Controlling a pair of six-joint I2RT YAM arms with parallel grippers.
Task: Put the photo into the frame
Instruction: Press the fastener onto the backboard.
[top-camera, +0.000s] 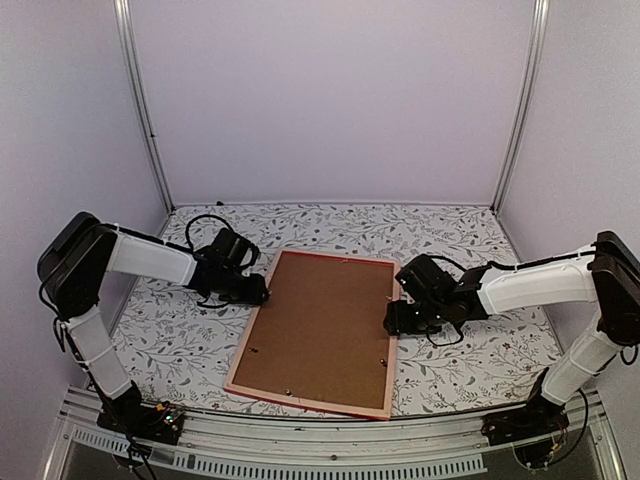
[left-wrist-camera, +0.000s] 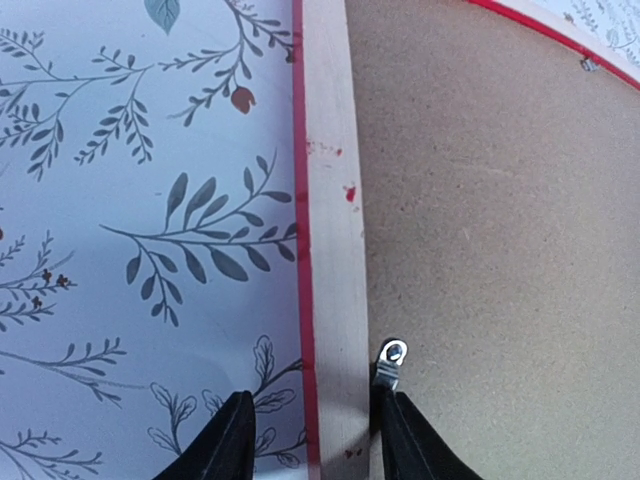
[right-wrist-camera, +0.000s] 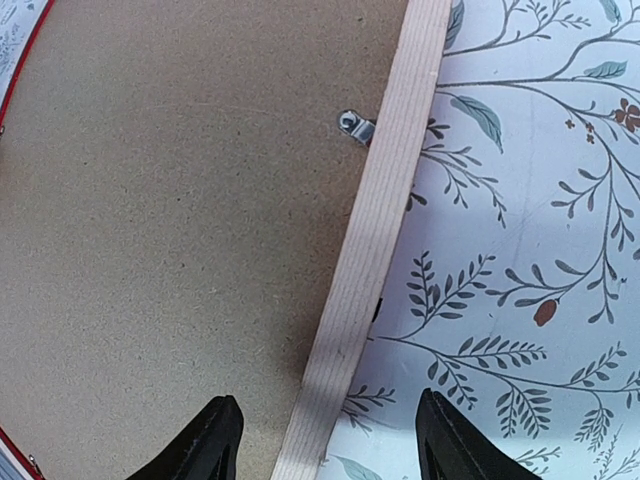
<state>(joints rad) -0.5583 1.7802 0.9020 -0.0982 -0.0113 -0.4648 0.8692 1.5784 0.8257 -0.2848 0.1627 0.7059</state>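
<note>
The frame (top-camera: 310, 402) lies face down mid-table, pale wood back up, with a red edge showing. The plain brown backing board (top-camera: 320, 325) fills it. The photo is hidden. My left gripper (top-camera: 262, 290) is open over the left rail (left-wrist-camera: 330, 200), one finger on each side; the inner finger is by a metal tab (left-wrist-camera: 388, 362). My right gripper (top-camera: 392, 318) is open over the right rail (right-wrist-camera: 385, 180), jaws wide, one finger over the board (right-wrist-camera: 180, 220), the other over the cloth. Another tab (right-wrist-camera: 355, 125) sits further along that rail.
The floral tablecloth (top-camera: 170, 340) covers the table around the frame. White walls with aluminium posts (top-camera: 145, 110) close the back and sides. A metal rail (top-camera: 330, 445) runs along the near edge by the arm bases.
</note>
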